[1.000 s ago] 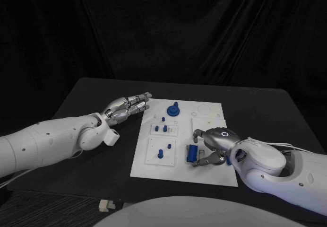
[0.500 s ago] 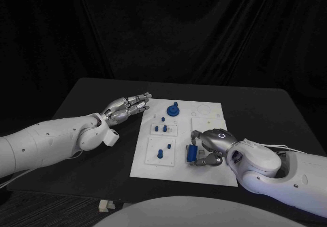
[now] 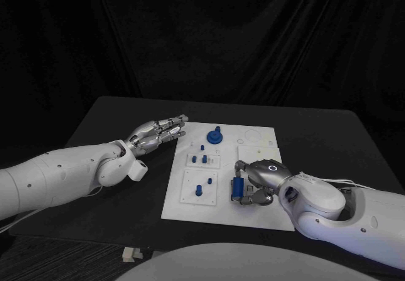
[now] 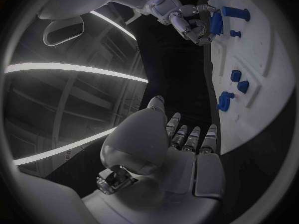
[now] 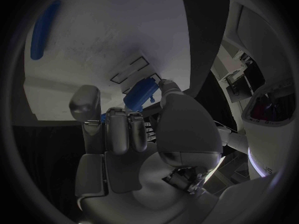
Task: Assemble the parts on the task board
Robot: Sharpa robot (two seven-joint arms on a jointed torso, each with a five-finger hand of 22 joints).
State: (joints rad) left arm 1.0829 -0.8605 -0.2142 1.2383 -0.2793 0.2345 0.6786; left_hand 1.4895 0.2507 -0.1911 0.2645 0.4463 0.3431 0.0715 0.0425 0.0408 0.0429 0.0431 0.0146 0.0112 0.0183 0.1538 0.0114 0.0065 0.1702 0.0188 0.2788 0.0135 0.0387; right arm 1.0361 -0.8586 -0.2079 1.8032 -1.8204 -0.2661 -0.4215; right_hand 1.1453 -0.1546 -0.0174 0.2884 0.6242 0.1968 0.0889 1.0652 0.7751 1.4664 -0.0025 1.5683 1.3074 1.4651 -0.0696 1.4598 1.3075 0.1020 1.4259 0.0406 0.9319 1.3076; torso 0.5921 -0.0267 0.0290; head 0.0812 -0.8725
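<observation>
The white task board (image 3: 257, 213) lies in the middle of the black table. On its near part lies a blue cylinder (image 3: 239, 187); my right hand (image 3: 263, 175) bends over it and grips it between thumb and fingers. The right wrist view shows that cylinder (image 5: 141, 94) pinched against the fingertips (image 5: 118, 115). A blue knob (image 3: 214, 136) stands at the board's far end. Small blue pegs (image 3: 199, 158) and one more peg (image 3: 199, 189) stand in the left insets. My left hand (image 3: 158, 133) hovers open beside the board's far left corner, holding nothing.
The left wrist view looks along the board (image 4: 261, 55) to my right hand (image 4: 181, 17) and the blue knob (image 4: 225, 100). Bare black table (image 3: 126, 199) surrounds the board, with a dark curtain behind. A long blue piece (image 5: 44, 30) lies farther off on the board.
My right hand has shifted a little to the left over the blue cylinder and its fingers have stayed closed around it. The left hand has stayed still.
</observation>
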